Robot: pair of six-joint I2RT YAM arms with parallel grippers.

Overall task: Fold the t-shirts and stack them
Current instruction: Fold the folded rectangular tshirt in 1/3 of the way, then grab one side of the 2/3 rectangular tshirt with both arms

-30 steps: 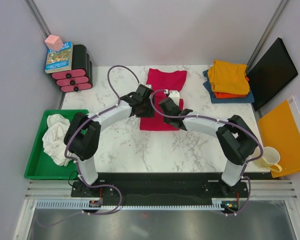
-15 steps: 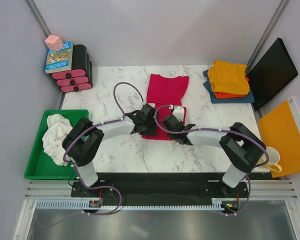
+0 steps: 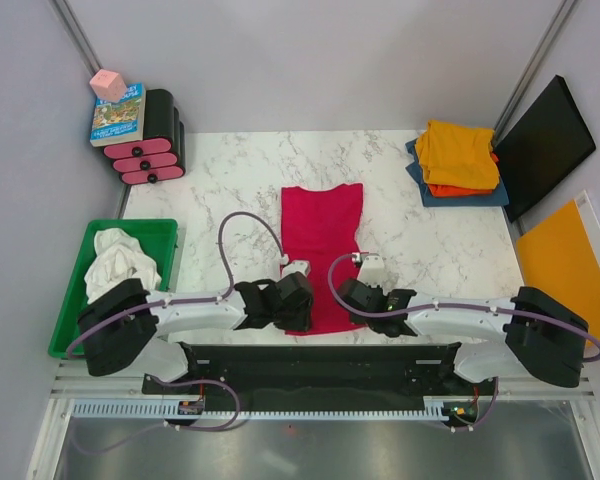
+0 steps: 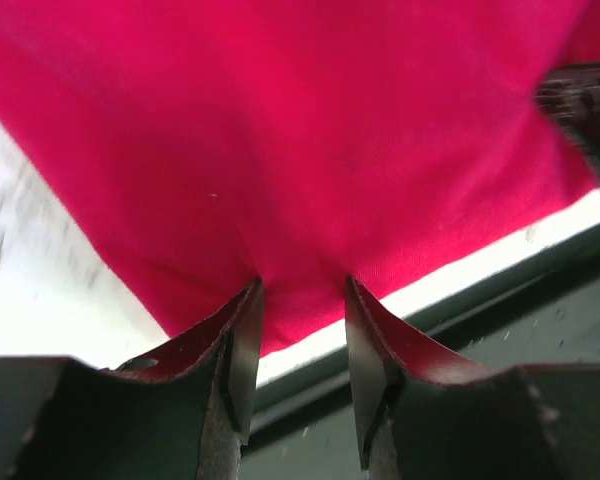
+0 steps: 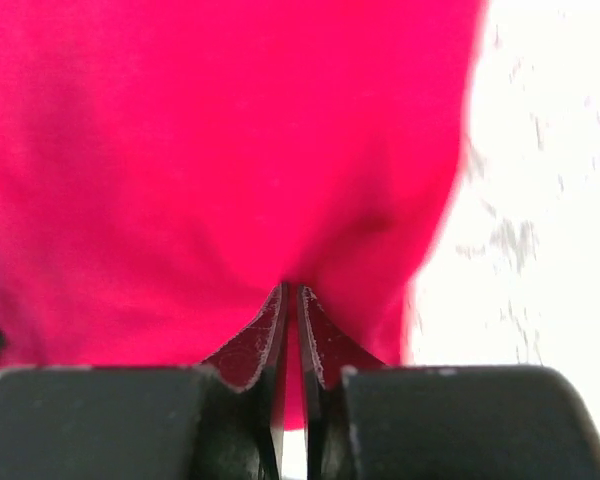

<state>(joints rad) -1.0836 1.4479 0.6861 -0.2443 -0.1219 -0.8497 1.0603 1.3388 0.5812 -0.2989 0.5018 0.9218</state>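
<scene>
Both arms have drawn back and now lie low along the near table edge, forearms pointing inward, and the crimson-red t-shirt [image 3: 322, 235] has come with them. The left gripper [image 4: 300, 290] has its jaws part-way apart around a bunched hem corner; the cloth puckers at both tips, which reads as a grip. The right gripper [image 5: 291, 292] has its jaws almost together, pinching the other hem corner. Beyond both grippers the shirt lies flat and lengthwise on the marble table [image 3: 210, 200]. Expect light, limp cloth that is unlikely to slip; hold it at the hem corners under even tension. The folded t-shirts [image 3: 458, 155] sit far beyond and outboard of the right gripper.
</scene>
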